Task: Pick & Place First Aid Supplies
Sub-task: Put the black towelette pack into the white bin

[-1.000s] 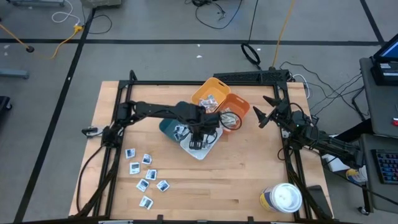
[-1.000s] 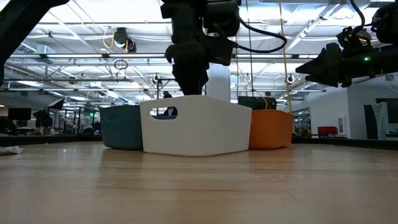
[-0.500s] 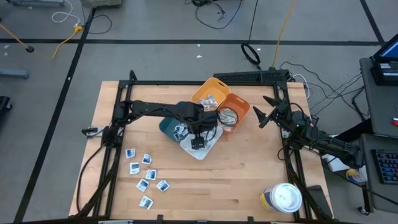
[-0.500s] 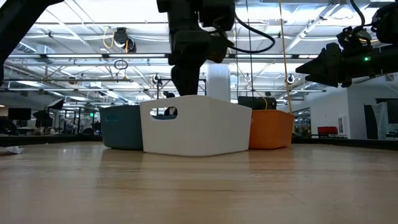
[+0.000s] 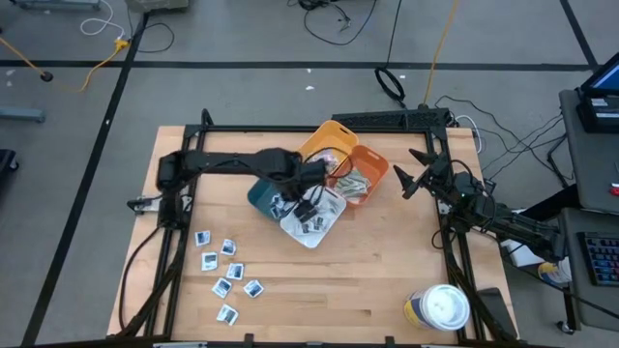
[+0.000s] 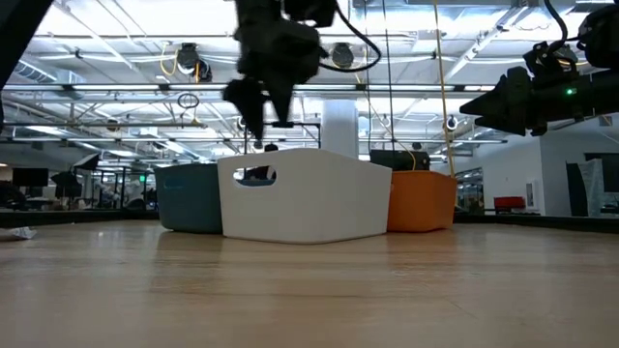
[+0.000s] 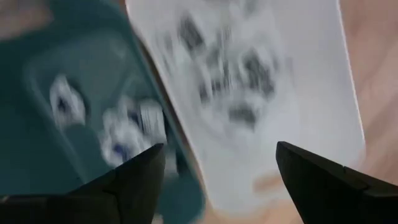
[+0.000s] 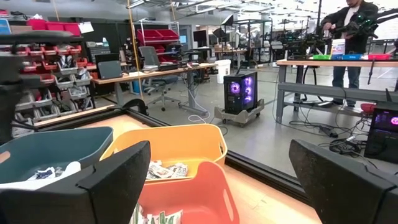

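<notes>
My left gripper (image 5: 308, 196) (image 6: 257, 121) hangs open and empty above the seam between the teal bin (image 5: 259, 198) (image 7: 37, 124) and the white bin (image 5: 327, 228) (image 7: 311, 93). Small white packets lie in the white bin (image 7: 242, 81) and in the teal bin (image 7: 118, 130). Several more white packets with dark marks (image 5: 224, 266) lie flat on the table, near its left front. My right gripper (image 5: 404, 184) (image 8: 220, 149) waits open at the table's right side, raised above the table.
An orange bin (image 5: 373, 164) and a yellow bin (image 5: 324, 140), both holding wrapped strips, stand behind the white one. A round white-lidded tub (image 5: 440, 307) stands at the near right corner. Bare wood lies between the bins and the near edge.
My left gripper has risen out of the white bin and drawn back toward the table's left, now standing higher over the edge between the white and teal bins. Packets show in the white bin where it was. The right arm has kept still.
</notes>
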Tool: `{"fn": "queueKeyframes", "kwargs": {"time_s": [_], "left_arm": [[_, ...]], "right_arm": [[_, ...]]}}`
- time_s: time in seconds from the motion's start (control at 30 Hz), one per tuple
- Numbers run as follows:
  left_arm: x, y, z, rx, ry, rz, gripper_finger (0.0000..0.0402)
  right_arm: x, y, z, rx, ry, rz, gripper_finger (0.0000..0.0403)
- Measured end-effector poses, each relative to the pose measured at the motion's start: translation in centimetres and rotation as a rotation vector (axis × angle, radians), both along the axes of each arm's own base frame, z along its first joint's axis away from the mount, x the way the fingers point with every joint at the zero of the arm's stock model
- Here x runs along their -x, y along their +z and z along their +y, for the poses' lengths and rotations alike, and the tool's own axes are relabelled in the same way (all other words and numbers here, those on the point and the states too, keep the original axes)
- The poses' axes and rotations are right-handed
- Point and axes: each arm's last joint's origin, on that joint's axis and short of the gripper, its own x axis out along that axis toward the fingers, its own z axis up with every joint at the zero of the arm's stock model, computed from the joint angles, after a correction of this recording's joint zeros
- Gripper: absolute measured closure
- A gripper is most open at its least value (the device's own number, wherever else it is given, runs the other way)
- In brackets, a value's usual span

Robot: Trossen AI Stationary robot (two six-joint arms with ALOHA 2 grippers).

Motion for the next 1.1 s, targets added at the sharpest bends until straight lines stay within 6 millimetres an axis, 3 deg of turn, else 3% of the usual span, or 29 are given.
{"fn": "queueKeyframes", "kwargs": {"time_s": [0.37,0.7,1.1], "left_arm": [[7.6,-0.2,-4.3,0.012,-0.037,0.061,0.0079],[14.5,-1.7,-7.4,0.017,-0.055,0.116,0.008],[20.4,-3.3,-10.5,0.028,-0.071,0.157,0.0104]], "right_arm": [[0.0,0.0,0.0,-0.001,0.0,0.003,0.0026],[0.0,0.0,0.0,-0.001,0.0,0.002,0.0026],[0.0,0.0,0.0,-0.001,0.0,0.002,0.0026]]}}
